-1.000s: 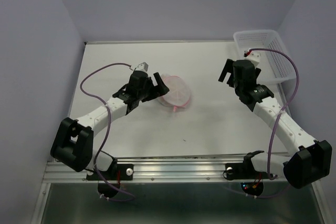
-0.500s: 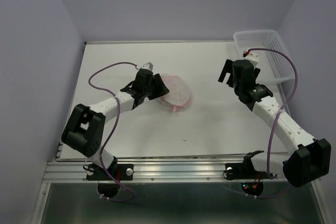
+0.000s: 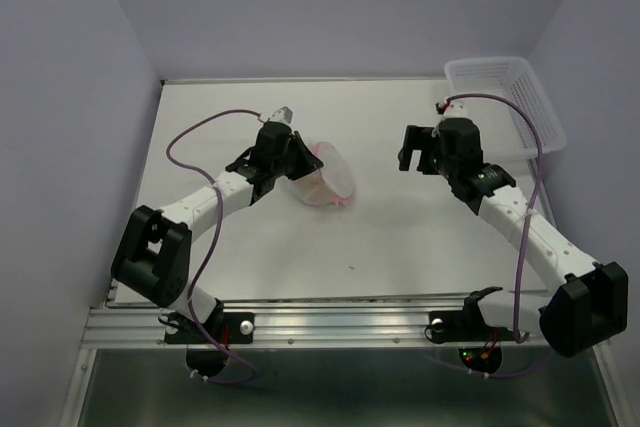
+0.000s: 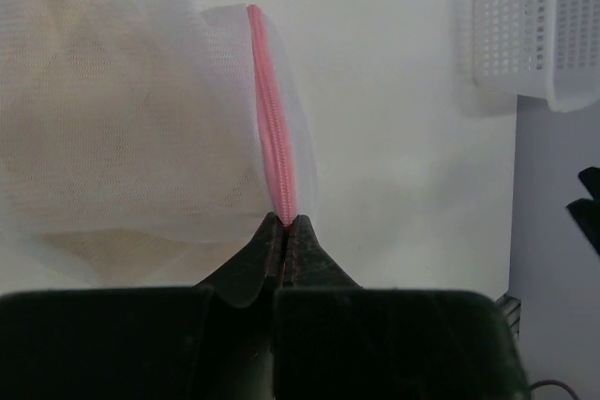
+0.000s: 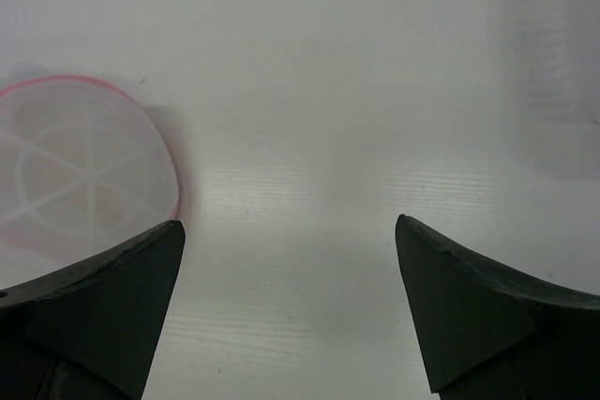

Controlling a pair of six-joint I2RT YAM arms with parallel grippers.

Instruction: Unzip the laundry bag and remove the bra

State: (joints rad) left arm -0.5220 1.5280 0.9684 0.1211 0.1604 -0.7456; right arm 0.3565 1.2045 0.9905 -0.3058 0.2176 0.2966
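White table (image 3: pixel 400 237), lilac walls (image 3: pixel 60 97), laundry bag (image 3: pixel 326 180)

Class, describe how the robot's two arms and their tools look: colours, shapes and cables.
The left arm and right arm have white tubular links between chunky black joints. A thin purple cable loops along each. The left tool and right tool are black, each with two wedge-shaped fingers tapering to points.

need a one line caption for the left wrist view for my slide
Left gripper pinching the pink zipper of the mesh laundry bag, the beige bra showing through the mesh.
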